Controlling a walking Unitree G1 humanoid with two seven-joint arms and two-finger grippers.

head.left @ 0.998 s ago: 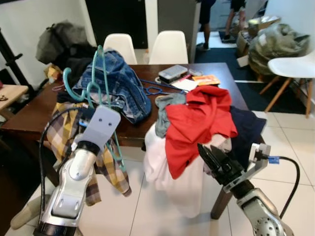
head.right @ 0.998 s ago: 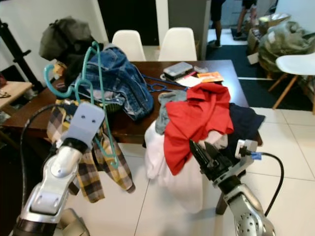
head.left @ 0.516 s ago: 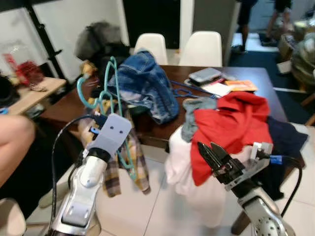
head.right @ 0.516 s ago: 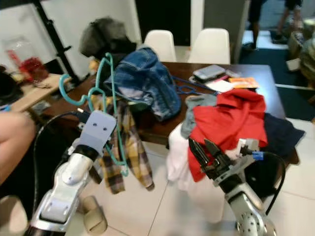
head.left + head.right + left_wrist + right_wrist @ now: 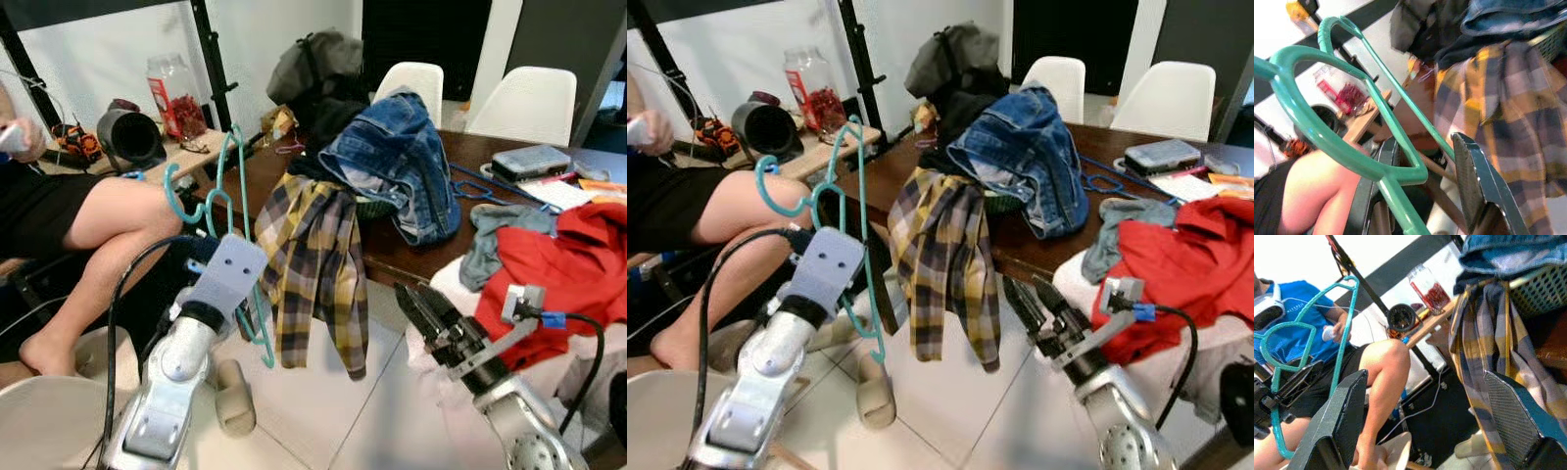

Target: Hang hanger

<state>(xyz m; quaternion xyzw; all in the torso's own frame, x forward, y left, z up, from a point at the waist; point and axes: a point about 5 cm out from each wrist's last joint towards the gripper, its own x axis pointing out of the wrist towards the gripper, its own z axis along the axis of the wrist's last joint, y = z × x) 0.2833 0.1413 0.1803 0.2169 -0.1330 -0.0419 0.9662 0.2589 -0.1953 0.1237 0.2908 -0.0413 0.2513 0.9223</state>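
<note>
Meanwhile, the left gripper (image 5: 823, 257) holds the teal hanger (image 5: 235, 235) on its side to the left of the dark wooden table (image 5: 392, 257), its two black fingers closed on the lower part of the frame so that the hook sticks out free to the left, ready, it seems, to be slipped over a rail. In the left wrist view the hanger (image 5: 1347, 147) passes between the fingers (image 5: 1476, 181), pinched low and leaning a little. The right gripper (image 5: 423, 311) hovers in front of the table with its jaws spread wide and nothing between them, probably kept clear as a spare hand. On the table, a plaid shirt (image 5: 315, 269) droops over the near edge, with a denim jacket (image 5: 397, 162) heaped behind it and a red garment (image 5: 1176, 269) to its right; these look like laundry waiting for hangers. Left of the table, a person (image 5: 108, 211) sits with bare legs stretched toward the robot, just beyond the hanger, so any swing of the arm needs care. Behind the person, black uprights (image 5: 860, 69) rise against the white wall, likely part of a rack. The hanger is not yet hung; carrying it to a rail appears to be the step in hand.
</note>
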